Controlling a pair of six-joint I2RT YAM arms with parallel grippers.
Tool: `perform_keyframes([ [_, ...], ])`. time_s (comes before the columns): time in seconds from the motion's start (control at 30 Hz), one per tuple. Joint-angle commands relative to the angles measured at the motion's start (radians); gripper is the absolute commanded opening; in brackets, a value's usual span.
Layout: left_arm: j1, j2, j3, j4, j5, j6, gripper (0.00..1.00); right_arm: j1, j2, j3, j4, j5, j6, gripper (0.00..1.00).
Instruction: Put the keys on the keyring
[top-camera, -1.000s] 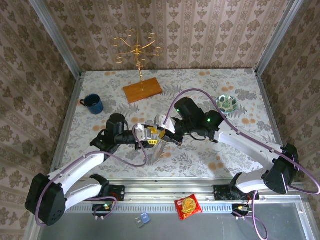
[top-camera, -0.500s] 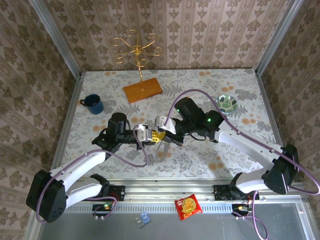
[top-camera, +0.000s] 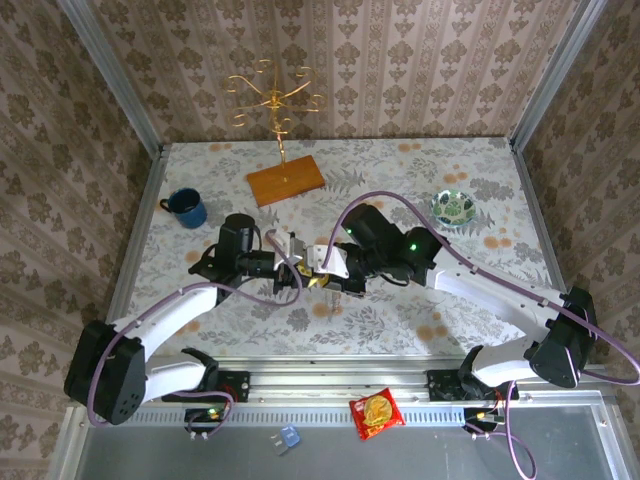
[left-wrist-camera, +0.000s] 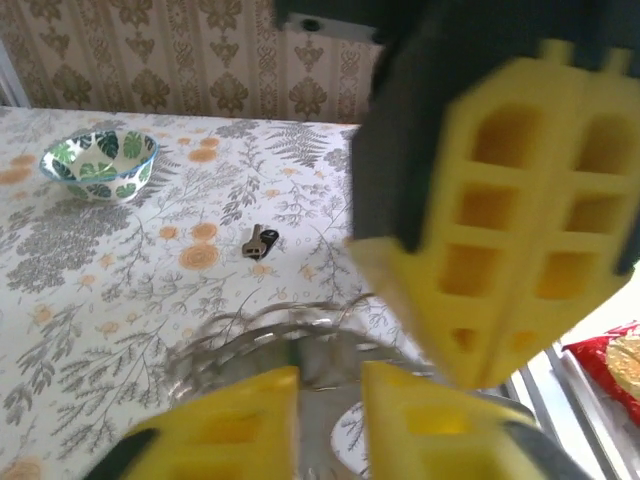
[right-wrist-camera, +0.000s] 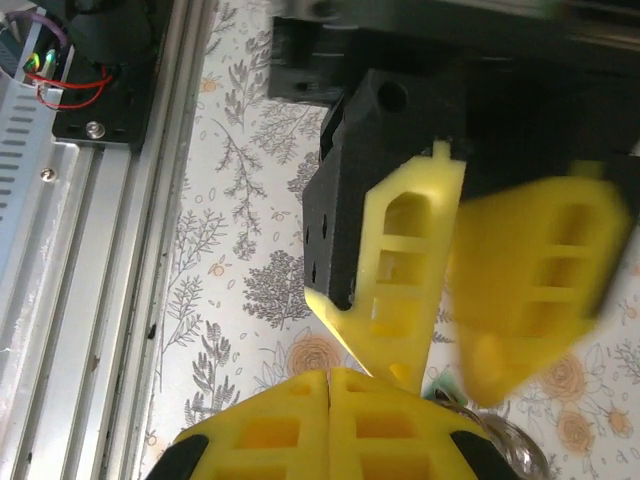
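Your flowery bench (top-camera: 450, 290) had both arms meeting over its middle. Your left pincer (left-wrist-camera: 330, 372) was partly open, and it was not clear if it held anything. Your right pincer (right-wrist-camera: 330, 376) was shut tight, its tips pressed together, close beside the left one. A leafy bowl (left-wrist-camera: 97, 165) sat farther off. The keyring (left-wrist-camera: 255, 335) was a blurry wire loop just past the left pincer's tips. One small dark key (left-wrist-camera: 260, 241) lay flat on the bench beyond the loop.

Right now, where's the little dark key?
In the left wrist view, the dark key lies on the flowery table, right of the green-leaf bowl.
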Motion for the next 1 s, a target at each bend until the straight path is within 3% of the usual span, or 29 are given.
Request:
perform_keyframes([
  [0.0,0.016,0.006,0.033,0.014,0.011,-0.089,0.41,0.015,-0.034,-0.021,0.006,0.011,-0.021,0.0],
  [0.2,0.036,-0.079,0.021,-0.081,-0.115,-0.015,0.48,0.008,-0.042,-0.05,0.042,0.019,-0.001,0.0],
  [0.37,0.046,-0.221,-0.056,-0.08,-0.172,0.063,0.43,-0.008,-0.046,-0.067,0.067,-0.008,0.034,0.0],
  [0.5,0.042,-0.295,-0.113,-0.089,-0.139,0.115,0.34,-0.017,-0.054,-0.082,0.097,-0.025,0.057,0.0],
  [0.63,0.022,-0.273,-0.117,-0.108,-0.09,0.141,0.29,-0.02,-0.055,-0.091,0.13,-0.044,0.074,0.0],
  [0.97,-0.017,-0.153,-0.081,-0.112,0.002,0.161,0.32,-0.022,-0.051,-0.116,0.207,-0.072,0.126,0.0],
])
